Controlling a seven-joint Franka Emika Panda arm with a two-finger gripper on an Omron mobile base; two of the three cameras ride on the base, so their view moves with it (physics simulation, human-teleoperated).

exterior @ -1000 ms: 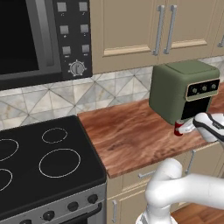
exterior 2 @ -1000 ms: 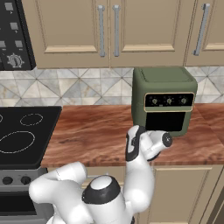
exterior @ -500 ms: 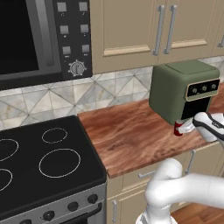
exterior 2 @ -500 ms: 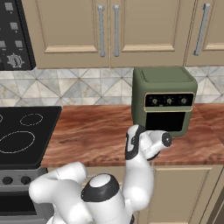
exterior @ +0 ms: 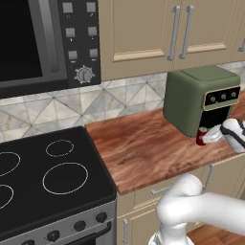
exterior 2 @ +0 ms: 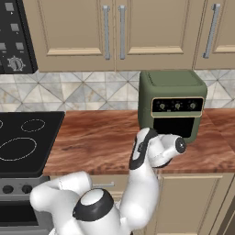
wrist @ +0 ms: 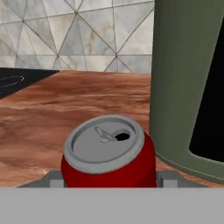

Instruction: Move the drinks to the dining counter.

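Gripping the short red can (wrist: 108, 153) upright between both fingers of the hand (wrist: 108, 178), standing on the worktop (exterior: 143, 148) just beside the green oven's (exterior: 198, 98) front, needing lifting straight up.

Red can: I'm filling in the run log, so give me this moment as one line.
object: red can | on: wood counter | beside: green oven | pincer: closed on can | lifted: not yet
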